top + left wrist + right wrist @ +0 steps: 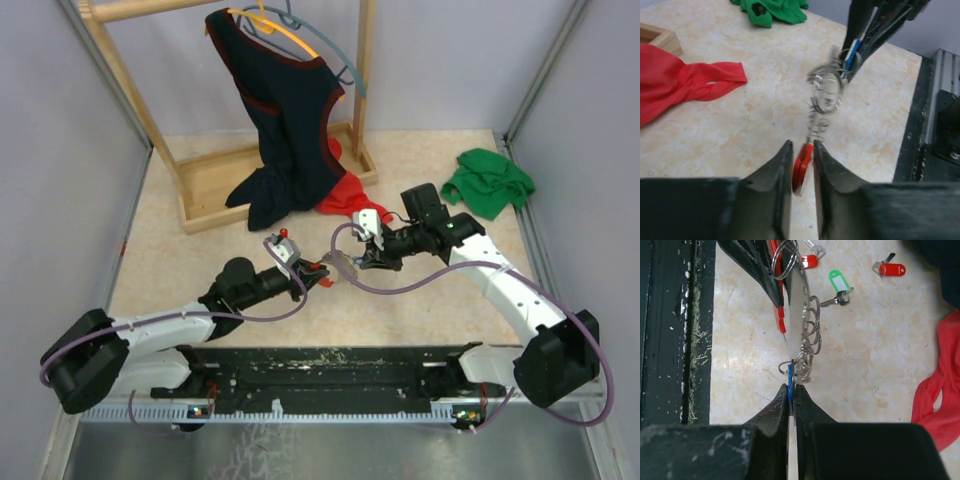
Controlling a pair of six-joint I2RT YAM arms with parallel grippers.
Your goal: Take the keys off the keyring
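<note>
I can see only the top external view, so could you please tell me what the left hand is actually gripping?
Observer: In the left wrist view, the left hand is shut on the red end of the keyring.
Operator: Thank you. And what does the right hand hold?
Observer: The right hand is shut on the blue key, at the other end of the keyring's silvery rings.
Operator: Are any keys already off the ring?
Observer: Yes. The right wrist view shows a green key lying loose on the table, apart from the rings.
</note>
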